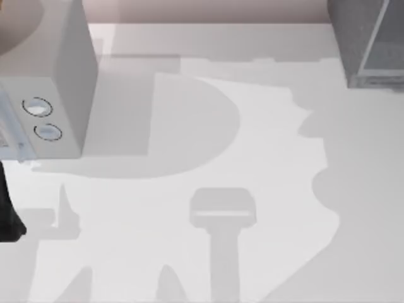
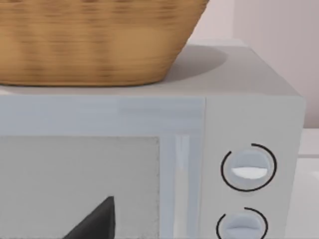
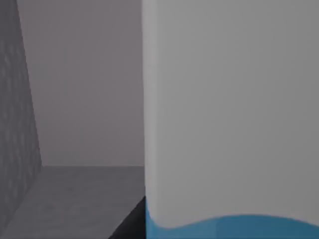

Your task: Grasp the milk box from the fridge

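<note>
The milk box (image 3: 229, 109) looms very close in the right wrist view, its white upper part tall and a sky-blue band starting low on it. It stands inside the fridge, whose dark grey back wall (image 3: 84, 84) and floor (image 3: 70, 199) surround it. A dark piece of my right gripper (image 3: 130, 225) shows right beside the box's lower edge. From above, the fridge (image 1: 369, 44) sits at the table's far right corner. My left arm (image 1: 9, 214) stays parked at the left edge, a dark tip of its gripper (image 2: 94, 221) facing the dial box.
A light grey box with two round dials (image 1: 50, 82) stands at the far left, its front (image 2: 249, 169) near the left wrist camera. A wicker basket (image 2: 89, 40) rests on top of it. The white table (image 1: 252, 158) lies between it and the fridge.
</note>
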